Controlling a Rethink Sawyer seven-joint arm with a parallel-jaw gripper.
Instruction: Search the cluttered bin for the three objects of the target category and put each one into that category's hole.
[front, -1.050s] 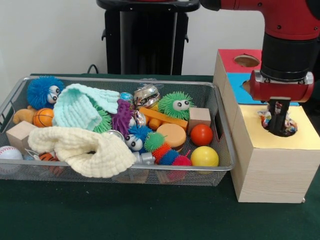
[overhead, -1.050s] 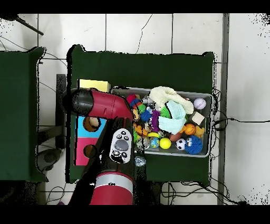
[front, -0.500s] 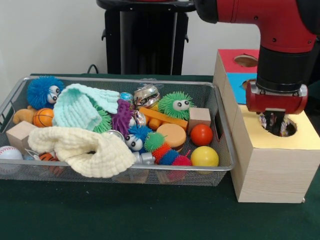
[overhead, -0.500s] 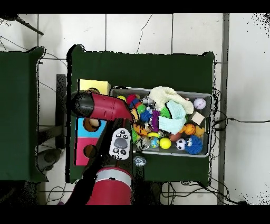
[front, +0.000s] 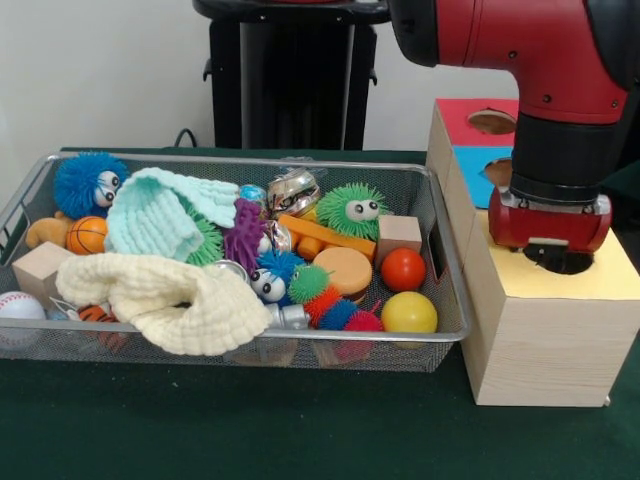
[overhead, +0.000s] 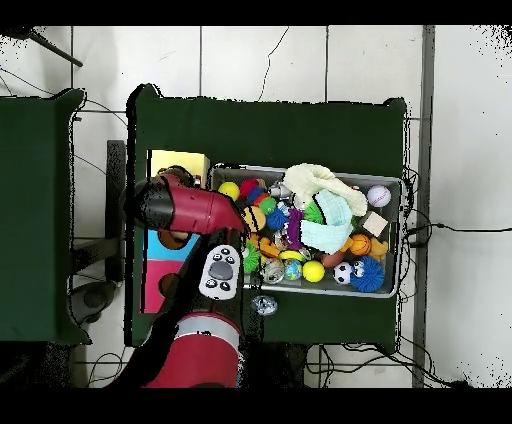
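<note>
My gripper (front: 551, 247) is lowered into the round hole of the yellow top (front: 590, 277) of the wooden sorting box, and its tip is hidden inside the hole under the red wrist. Nothing held shows. The mesh bin (front: 447, 262) stands left of the box. In it lie a red ball (front: 403, 269), a yellow ball (front: 409, 313), a small basketball (front: 87, 235) and a baseball (front: 20, 305). In the overhead view the red arm (overhead: 195, 208) covers part of the box, with the yellow, blue and red sections still showing.
Behind the yellow section are a blue section (front: 476, 172) and a red section with its own hole (front: 493, 121). The bin also holds a green fuzzy toy (front: 352, 209), a blue fuzzy toy (front: 88, 183), a mint cloth (front: 160, 212), a cream cloth (front: 160, 295) and a wooden block (front: 399, 234).
The gripper has gone down into the yellow hole. The colourful thing seen at its tip one second ago no longer shows. The bin's contents have not moved.
</note>
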